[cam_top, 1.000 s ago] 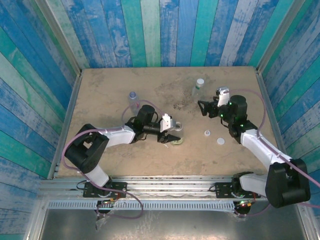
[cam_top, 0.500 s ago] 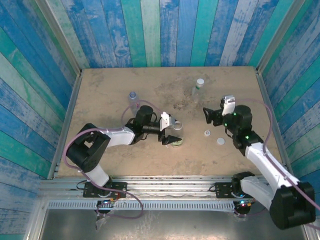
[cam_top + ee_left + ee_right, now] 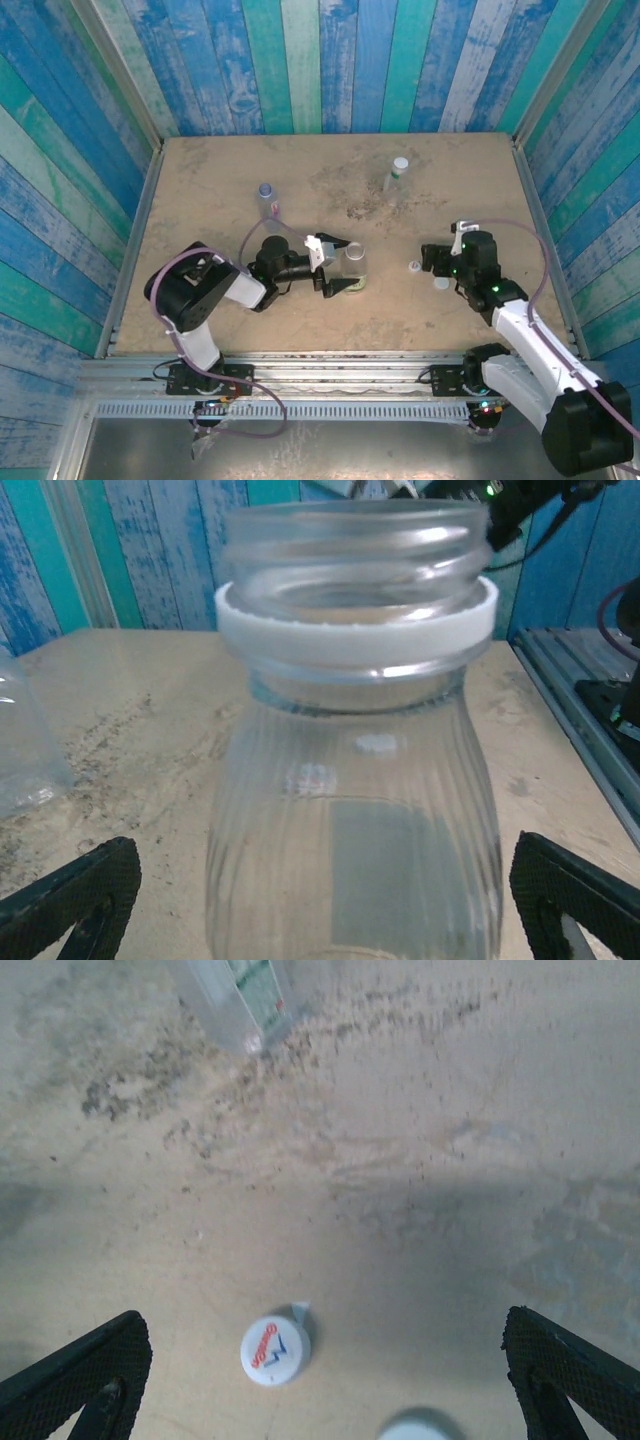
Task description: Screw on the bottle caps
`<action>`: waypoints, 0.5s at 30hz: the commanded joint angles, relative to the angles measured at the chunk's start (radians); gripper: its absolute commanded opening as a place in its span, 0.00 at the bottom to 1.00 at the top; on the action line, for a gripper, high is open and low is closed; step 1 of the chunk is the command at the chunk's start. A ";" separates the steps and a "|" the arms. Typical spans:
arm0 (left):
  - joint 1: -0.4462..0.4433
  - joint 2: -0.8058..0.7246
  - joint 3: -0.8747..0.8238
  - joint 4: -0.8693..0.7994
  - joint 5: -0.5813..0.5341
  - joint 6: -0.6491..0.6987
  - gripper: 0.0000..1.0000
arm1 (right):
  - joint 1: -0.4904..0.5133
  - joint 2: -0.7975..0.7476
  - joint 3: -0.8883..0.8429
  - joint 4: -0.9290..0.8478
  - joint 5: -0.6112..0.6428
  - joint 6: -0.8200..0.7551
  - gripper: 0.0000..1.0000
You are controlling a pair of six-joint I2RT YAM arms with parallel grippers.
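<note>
Left gripper (image 3: 338,268) low, wide astride open bottle (image 3: 350,780), right gripper (image 3: 431,259) wide above white cap (image 3: 273,1350)

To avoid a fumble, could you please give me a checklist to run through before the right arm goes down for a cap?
1. Plain bottle upright, mouth uncapped: ok.
2. Left pincer open, standing clear of the bottle on both sides: ok.
3. Right pincer open: ok.
4. Logo cap lies within that pincer's span, top up: ok.
5. Room between the logo cap and the second cap: cannot tell, the wrist view cuts the second cap off at its lower edge.
</note>
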 commanded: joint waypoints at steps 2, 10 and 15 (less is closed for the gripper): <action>0.001 0.060 0.014 0.116 0.018 -0.036 0.94 | 0.010 0.009 0.008 -0.054 0.031 0.068 0.94; -0.004 0.091 0.047 0.039 0.049 -0.012 0.82 | 0.009 0.066 0.035 -0.128 0.053 0.124 0.98; -0.006 0.120 0.059 0.051 0.051 -0.019 0.73 | 0.010 0.089 0.041 -0.099 -0.021 0.093 1.00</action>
